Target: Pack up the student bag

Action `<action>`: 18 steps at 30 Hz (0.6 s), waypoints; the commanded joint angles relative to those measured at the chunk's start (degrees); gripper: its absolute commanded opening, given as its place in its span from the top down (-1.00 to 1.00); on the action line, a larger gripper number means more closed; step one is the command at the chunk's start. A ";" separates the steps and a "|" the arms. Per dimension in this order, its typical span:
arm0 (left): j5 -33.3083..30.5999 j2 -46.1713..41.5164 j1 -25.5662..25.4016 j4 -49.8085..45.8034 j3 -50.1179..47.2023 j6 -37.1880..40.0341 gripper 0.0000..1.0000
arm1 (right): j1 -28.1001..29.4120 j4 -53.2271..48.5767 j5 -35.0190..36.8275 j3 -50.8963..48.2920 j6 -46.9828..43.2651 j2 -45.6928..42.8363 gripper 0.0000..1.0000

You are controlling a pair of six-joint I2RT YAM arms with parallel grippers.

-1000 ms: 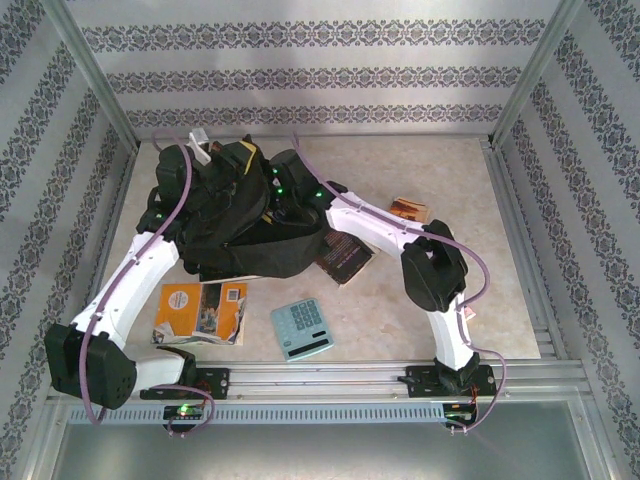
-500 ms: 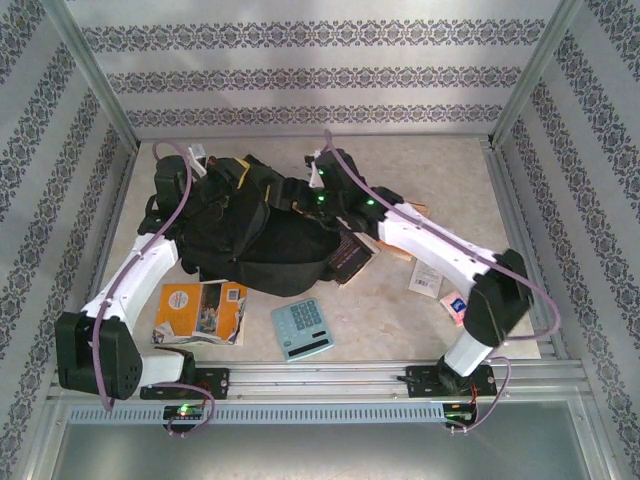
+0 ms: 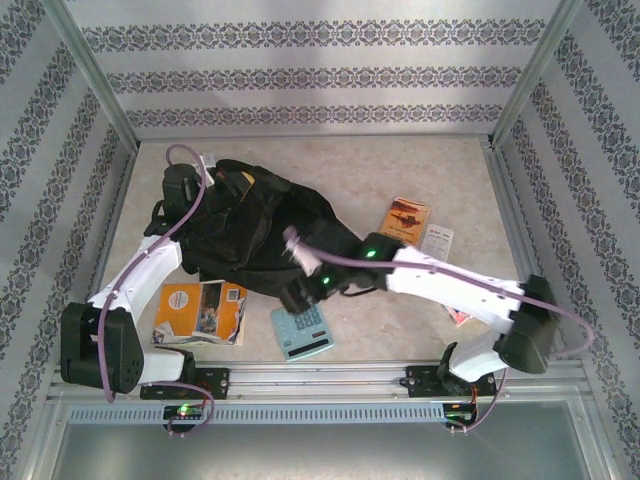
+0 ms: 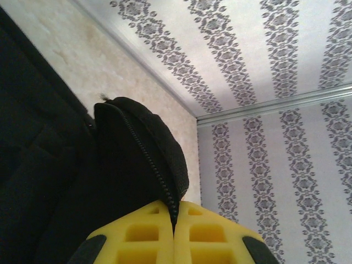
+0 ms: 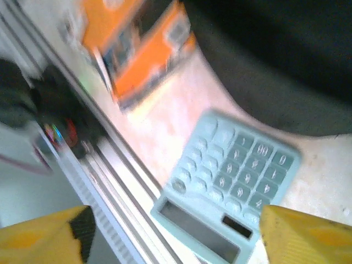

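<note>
The backpack (image 3: 250, 235) lies slumped on the table (image 3: 440, 170) beneath the left gripper (image 4: 173, 223), whose yellow fingers (image 4: 137, 239) are pinched tight on its zipper edge. The right gripper (image 5: 173, 228) hovers just beside the backpack's near edge, its fingertips (image 5: 308, 236) spread wide with nothing between them. A pale blue calculator (image 5: 231, 187) sits directly below it. An orange booklet (image 5: 137, 49) lies beyond the calculator, toward the left arm's base. A brown booklet (image 3: 405, 218) lies on the far side of the right arm.

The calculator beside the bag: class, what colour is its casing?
The calculator is pale teal, clearest in the right wrist view.
</note>
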 commanded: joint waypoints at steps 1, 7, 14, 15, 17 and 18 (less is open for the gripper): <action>-0.40 1.26 0.77 1.80 -1.29 2.90 1.00 | 6.02 -10.46 8.82 4.64 -7.49 8.78 -0.70; -0.75 0.55 1.49 0.75 -1.60 3.26 1.00 | 13.32 -16.27 15.33 16.16 -10.99 23.49 -0.85; -0.34 0.54 1.67 1.46 -2.32 2.50 1.00 | 14.96 -18.33 18.97 18.94 -13.18 29.36 -0.89; -0.13 0.70 1.78 1.78 -2.41 2.26 1.00 | 15.19 -18.81 19.92 18.69 -13.46 29.91 -0.89; 0.20 1.01 1.94 2.66 -2.74 1.49 1.00 | 15.34 -19.18 21.96 17.65 -13.69 30.34 -0.90; 0.47 1.16 2.15 3.21 -2.90 1.05 1.00 | 15.35 -19.12 22.86 16.89 -13.69 30.34 -0.91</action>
